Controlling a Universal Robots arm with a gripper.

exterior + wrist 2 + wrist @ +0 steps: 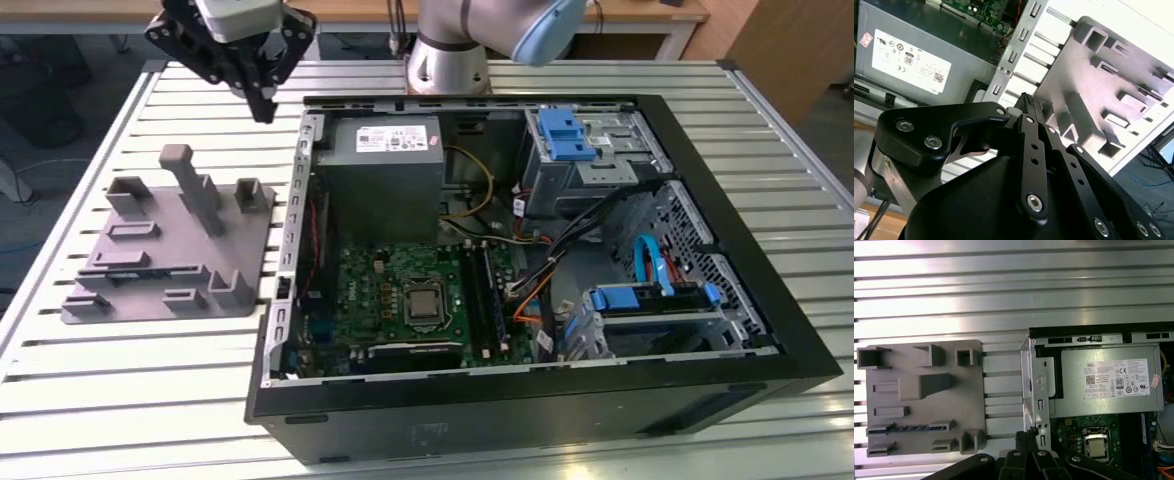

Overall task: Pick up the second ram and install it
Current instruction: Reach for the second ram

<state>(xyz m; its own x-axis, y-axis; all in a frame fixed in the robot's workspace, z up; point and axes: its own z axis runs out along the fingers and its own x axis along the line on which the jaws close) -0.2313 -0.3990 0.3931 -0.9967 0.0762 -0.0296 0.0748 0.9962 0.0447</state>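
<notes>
Exterior view, upper left: closed, empty gripper [263,105]; grey fixture [240,235] below-left, second ram [906,428] lying lengthwise there in first wrist view.

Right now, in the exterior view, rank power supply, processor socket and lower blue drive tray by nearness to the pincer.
1. Power supply, right beside the pincer.
2. Processor socket, mid-motherboard.
3. Lower blue drive tray, exterior view's right.

1. A grey fixture plate [924,365] lies on the slatted tabletop [1004,300], just beside the open computer case [1035,390].
2. The second ram [906,429] sits in a fixture slot.
3. The gripper [1026,439], fingers together, hangs between them.
</notes>
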